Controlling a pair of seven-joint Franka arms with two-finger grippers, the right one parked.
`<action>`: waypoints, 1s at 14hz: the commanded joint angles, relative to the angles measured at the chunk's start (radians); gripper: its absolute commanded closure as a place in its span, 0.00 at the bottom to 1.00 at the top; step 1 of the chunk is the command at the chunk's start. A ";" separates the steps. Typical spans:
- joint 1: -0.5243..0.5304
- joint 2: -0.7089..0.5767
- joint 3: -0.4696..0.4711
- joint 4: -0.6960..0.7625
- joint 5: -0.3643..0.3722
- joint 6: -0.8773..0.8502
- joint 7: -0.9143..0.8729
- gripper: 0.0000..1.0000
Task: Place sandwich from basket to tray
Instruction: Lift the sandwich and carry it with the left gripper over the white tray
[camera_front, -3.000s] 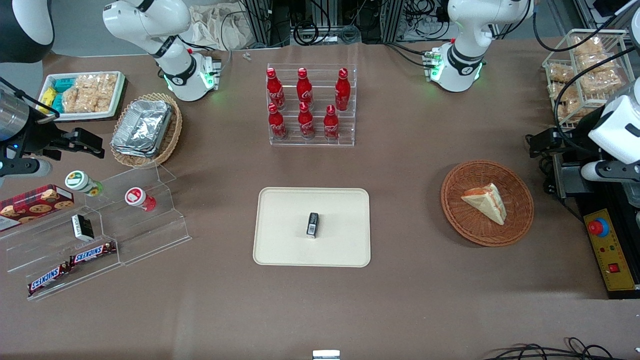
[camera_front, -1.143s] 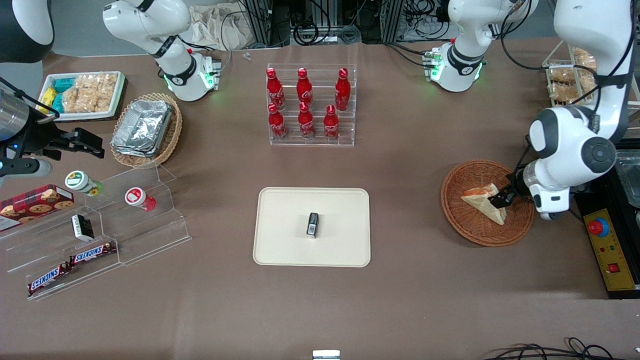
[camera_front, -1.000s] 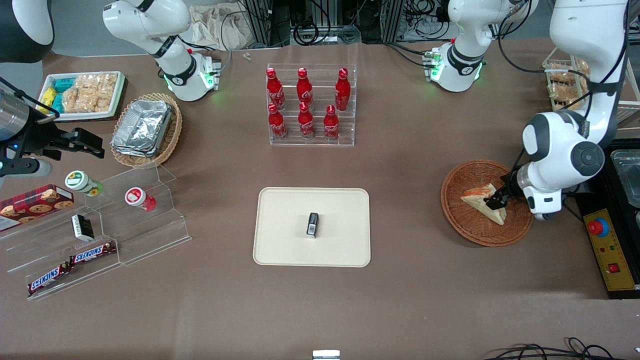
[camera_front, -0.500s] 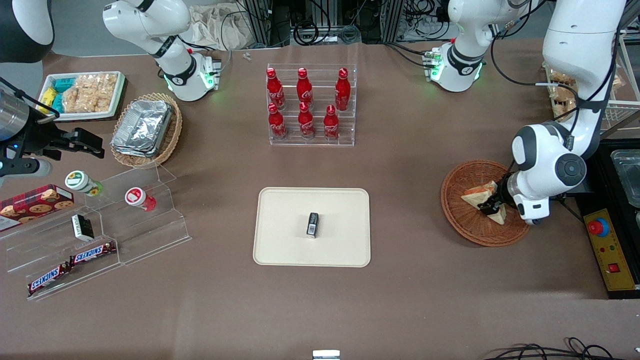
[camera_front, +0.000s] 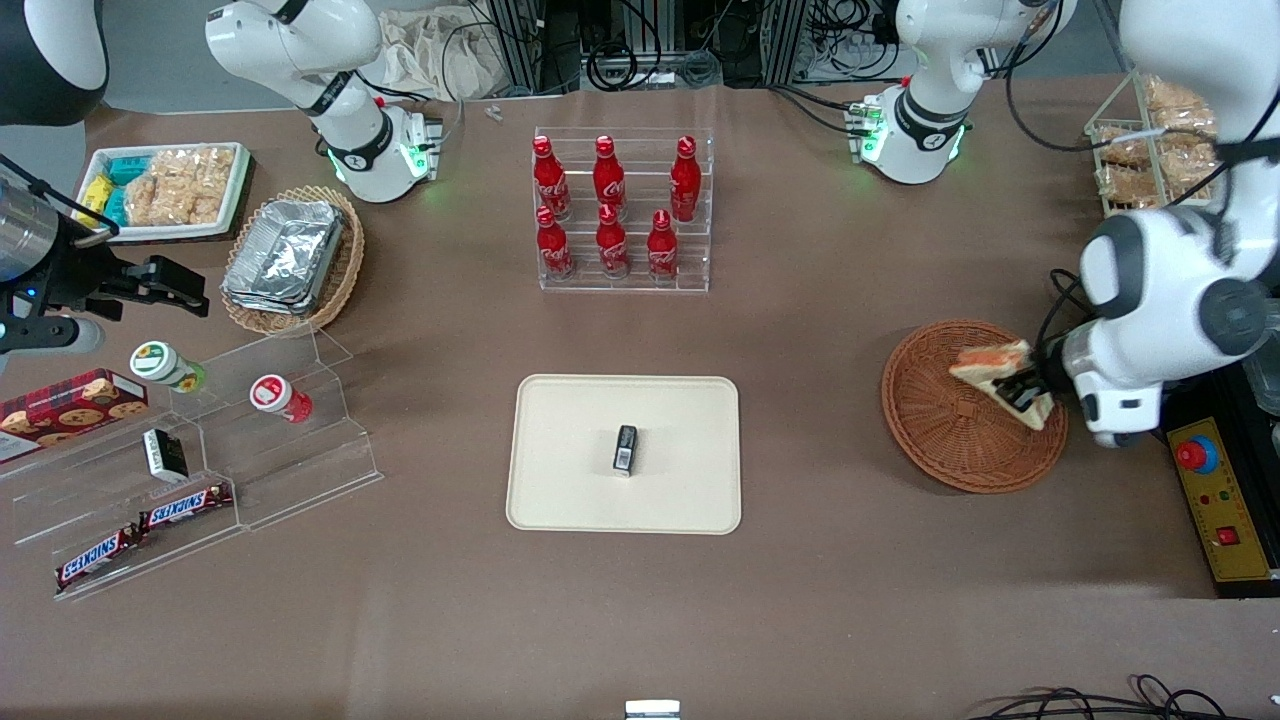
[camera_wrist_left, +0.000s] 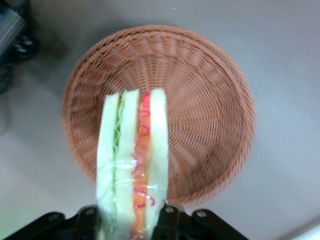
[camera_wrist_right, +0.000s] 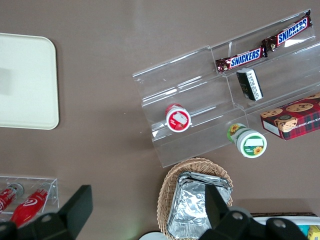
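**Sandwich lifted over basket**

End effector (camera_front: 1022, 388) clamps the sandwich (camera_front: 1000, 374), fingers (camera_wrist_left: 167, 220) pressed to both bread faces. Sandwich hangs clear above the basket (camera_front: 950, 440), over its rim toward the working arm's end. Tray (camera_front: 570, 480) sits mid-bench, well apart, with a small dark box (camera_front: 625, 448) on it.

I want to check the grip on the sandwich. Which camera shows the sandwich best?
The left wrist view: the sandwich is large in it, layers edge-on, pinched in the claw above the basket. The front view shows it small, partly covered by the claw. The right wrist view misses it.
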 joint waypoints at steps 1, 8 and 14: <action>-0.003 0.007 -0.077 0.242 -0.050 -0.268 0.143 1.00; -0.035 0.154 -0.401 0.305 -0.063 -0.113 0.379 1.00; -0.235 0.442 -0.409 0.350 0.081 0.204 0.313 1.00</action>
